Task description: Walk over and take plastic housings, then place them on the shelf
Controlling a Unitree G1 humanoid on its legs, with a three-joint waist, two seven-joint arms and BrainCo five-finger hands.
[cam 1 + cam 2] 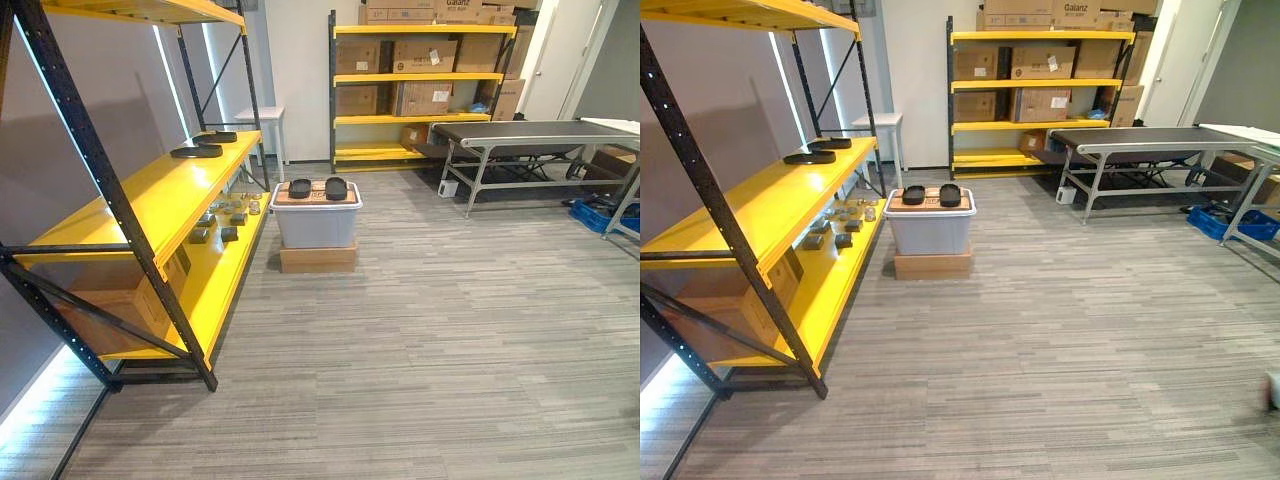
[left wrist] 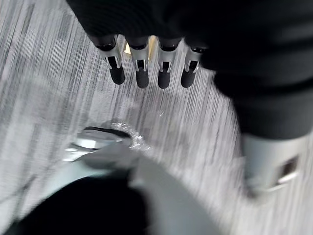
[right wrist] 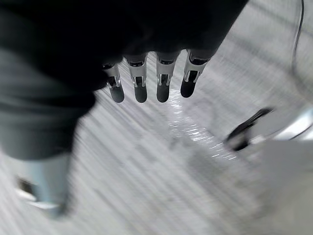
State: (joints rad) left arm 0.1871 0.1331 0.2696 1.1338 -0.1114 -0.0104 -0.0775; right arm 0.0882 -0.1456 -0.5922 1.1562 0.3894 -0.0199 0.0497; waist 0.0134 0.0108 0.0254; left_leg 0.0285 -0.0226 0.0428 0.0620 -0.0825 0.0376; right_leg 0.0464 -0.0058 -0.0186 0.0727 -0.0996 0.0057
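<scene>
Left hand (image 2: 142, 73) and right hand (image 3: 163, 88) hang slack, empty — approach step. Two black plastic housings (image 1: 300, 188) rest atop the grey bin (image 1: 316, 228), yellow shelf (image 1: 140, 205) beside it; next: walk closer, reach.

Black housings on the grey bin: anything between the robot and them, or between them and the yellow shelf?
Nothing visible. Bare floor runs to the housings on the bin; the yellow shelf stands just left of it. The left robot hand and right robot hand hang open.
</scene>
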